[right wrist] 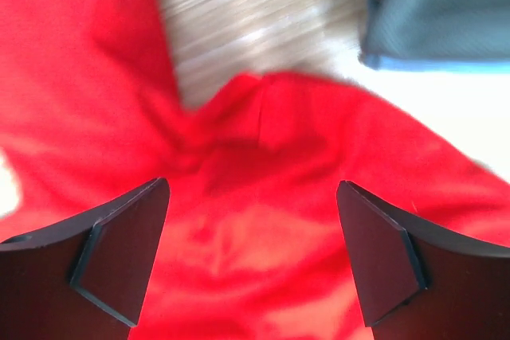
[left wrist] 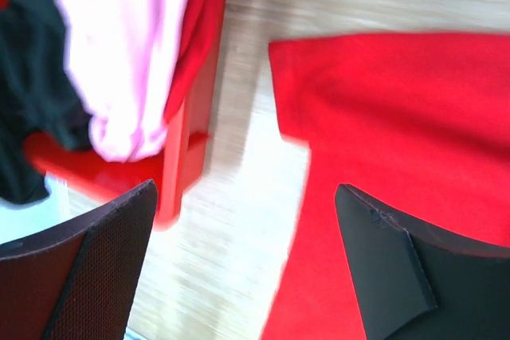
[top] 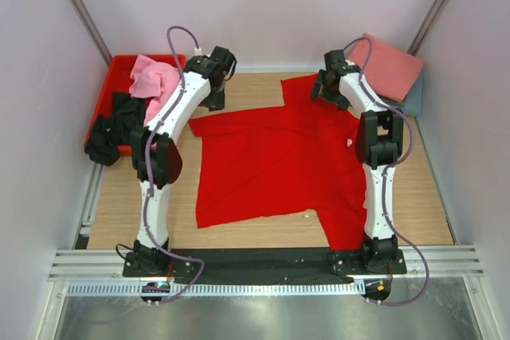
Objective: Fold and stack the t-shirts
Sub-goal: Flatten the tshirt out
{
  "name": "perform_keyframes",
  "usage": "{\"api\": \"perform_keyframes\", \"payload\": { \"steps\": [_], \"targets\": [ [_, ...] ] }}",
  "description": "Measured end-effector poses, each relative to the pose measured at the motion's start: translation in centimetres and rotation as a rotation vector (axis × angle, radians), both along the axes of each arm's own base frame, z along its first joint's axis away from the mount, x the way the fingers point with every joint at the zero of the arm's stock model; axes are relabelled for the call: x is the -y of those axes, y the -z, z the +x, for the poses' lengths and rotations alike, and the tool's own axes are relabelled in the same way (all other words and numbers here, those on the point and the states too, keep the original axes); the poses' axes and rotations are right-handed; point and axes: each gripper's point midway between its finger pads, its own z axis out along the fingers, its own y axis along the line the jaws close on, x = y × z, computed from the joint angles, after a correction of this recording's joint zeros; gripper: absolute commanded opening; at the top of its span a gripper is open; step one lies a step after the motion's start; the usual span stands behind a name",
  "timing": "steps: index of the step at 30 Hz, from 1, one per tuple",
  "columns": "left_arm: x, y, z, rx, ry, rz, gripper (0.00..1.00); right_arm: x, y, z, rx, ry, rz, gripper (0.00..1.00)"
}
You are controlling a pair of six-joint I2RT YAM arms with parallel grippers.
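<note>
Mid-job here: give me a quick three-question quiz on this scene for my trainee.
1. True or false: the bright red t-shirt lies spread out on the table, not folded.
2. Multiple choice: the light pink t-shirt rests on: A) the red crate; B) the bare table; C) the bright red t-shirt.
3. Fill in: the left gripper and the right gripper both hold nothing, and their jaws are ____.

Key: 1 true; 2 A; 3 open.
</note>
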Motion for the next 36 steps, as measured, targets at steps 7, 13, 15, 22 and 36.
{"api": "perform_keyframes", "payload": {
  "steps": [7,13,15,22,36],
  "targets": [
    [3.7,-6.0,-8.6,0.123,0.096,-0.146,0.92,-0.7,-8.4,-5.6,0.099,-0.037,0.014,0.94],
    [3.9,4.1,-18.6,-0.090,0.091,-0.241,0.83,-0.8,-11.2,-12.0,0.158,-0.071,0.032,0.94],
    [3.4,7.8,-22.0,-0.180,0.070,-0.257,0.81,-0.4,-10.3,-13.9,0.136,-0.075,0.027,0.94],
    [3.3,12.6,-27.7,-0.249,0.006,-0.405,0.67,0.6,-7.6,-19.2,0.064,-0.078,0.016,0.94],
    [4.6,13.7,-28.5,-0.141,-0.060,-0.587,0.00,-5.4,-8.5,-16.2,0.104,-0.223,0.093,0.93]
  ]
}}
